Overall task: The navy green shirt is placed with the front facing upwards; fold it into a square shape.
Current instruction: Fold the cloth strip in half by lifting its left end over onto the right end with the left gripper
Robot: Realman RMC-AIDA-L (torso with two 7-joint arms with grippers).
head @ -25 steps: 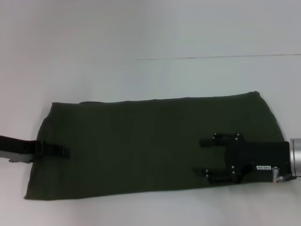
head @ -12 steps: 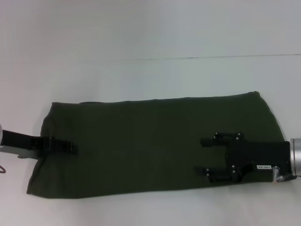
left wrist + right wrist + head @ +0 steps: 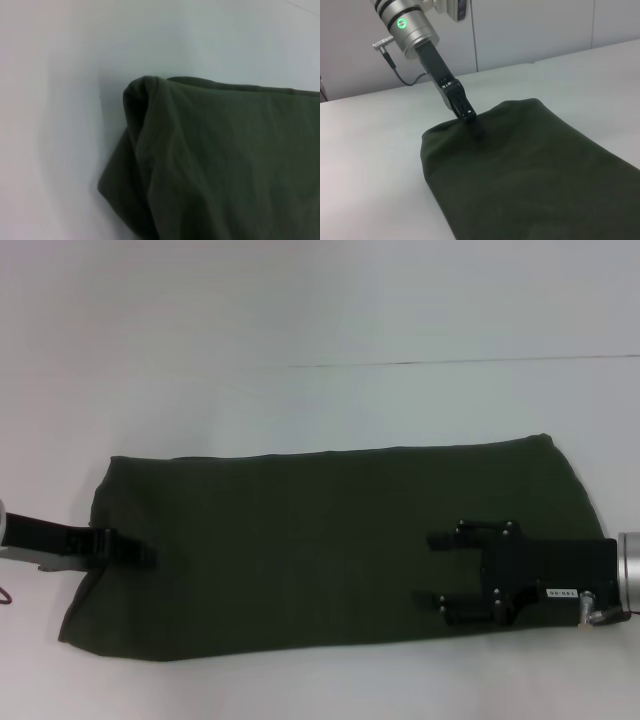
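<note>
On a white table (image 3: 300,320) the shirt (image 3: 320,540) lies folded into a long band; halving remains. Left gripper (image 3: 140,552) is closing on its left edge; right gripper (image 3: 440,570) rests spread on it.

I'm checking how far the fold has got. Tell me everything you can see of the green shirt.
The navy green shirt lies flat on the white table as a long, dark olive band running across it, already folded lengthwise; only plain, soft-looking cloth shows, with no print, collar or sleeves. Its ends are rounded and doubled over. The left gripper sits low at its left end, and the right gripper, fingers spread, lies over its right part. It is not yet square.
</note>
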